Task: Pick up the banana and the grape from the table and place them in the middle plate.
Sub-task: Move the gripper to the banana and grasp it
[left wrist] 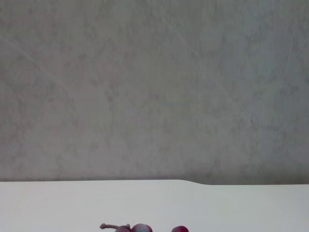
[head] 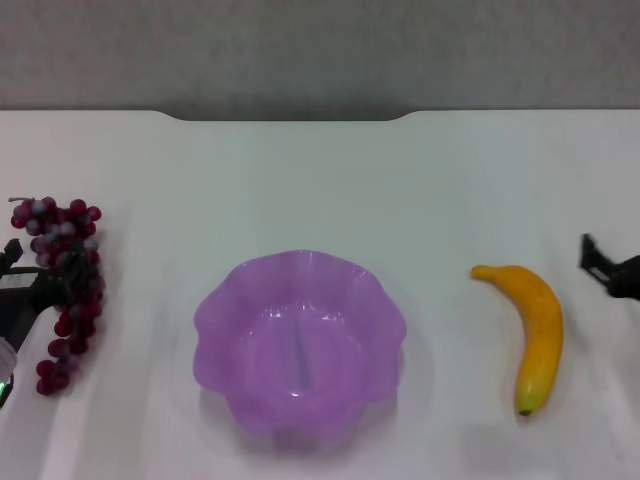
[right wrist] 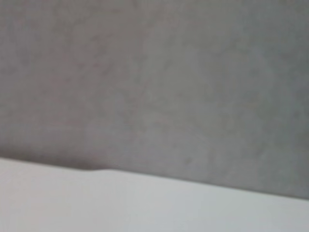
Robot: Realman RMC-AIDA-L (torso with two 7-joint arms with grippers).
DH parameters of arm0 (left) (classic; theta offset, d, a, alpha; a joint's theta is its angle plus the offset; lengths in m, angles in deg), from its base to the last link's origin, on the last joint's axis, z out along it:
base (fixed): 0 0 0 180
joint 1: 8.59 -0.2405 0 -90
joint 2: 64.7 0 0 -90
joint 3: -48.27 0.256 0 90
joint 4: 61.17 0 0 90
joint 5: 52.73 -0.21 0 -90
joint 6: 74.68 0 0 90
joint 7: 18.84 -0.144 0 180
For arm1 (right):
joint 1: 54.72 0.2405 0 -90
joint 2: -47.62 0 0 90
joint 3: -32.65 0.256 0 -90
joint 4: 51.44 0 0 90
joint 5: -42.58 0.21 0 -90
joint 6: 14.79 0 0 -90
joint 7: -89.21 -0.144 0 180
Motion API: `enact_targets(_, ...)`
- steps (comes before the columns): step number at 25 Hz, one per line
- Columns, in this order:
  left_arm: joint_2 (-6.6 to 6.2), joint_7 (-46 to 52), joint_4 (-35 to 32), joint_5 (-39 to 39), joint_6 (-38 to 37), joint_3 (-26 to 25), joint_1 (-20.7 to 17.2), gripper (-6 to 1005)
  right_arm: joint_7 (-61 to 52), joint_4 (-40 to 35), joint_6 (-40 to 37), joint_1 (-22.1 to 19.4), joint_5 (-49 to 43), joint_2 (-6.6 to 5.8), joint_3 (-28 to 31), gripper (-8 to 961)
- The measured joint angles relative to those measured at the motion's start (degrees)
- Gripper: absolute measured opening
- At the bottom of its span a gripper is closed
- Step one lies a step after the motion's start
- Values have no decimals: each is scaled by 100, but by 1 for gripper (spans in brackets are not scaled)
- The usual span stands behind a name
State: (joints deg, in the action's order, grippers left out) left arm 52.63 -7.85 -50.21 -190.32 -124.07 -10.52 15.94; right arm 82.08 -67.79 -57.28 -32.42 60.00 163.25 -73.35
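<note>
Head view: one plate (head: 300,340) sits nearest, mid-tabletop (head: 300,180). One banana (head: 534,335) lies to its right, long axis near-to-far, dark tip nearest. One grape (head: 62,285) bunch lies at the left, running near-to-far. The left end effector (head: 15,290) is at the bunch, touching it; the right end effector (head: 610,268) is just right of the banana. I cannot tell how open either is.

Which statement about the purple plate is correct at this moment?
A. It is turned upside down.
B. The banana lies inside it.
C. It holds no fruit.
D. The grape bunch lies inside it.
C: in the head view the middle plate stands upright with nothing in it, while the banana lies on the table on the robot's right side and the grape on its left side.
</note>
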Motion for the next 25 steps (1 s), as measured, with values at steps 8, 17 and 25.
enact_targets(8,-3,-5,-10,-4,0,3,7,881,-110,-168,269,15,30,17,-580,905)
enact_targets(17,-9,-8,-24,-5,-1,17,10,899,-266,-232,696,-58,33,22,-1127,889)
enact_targets(25,-9,-9,-24,-5,-1,36,9,899,-275,-312,1152,-37,33,21,-1441,874)
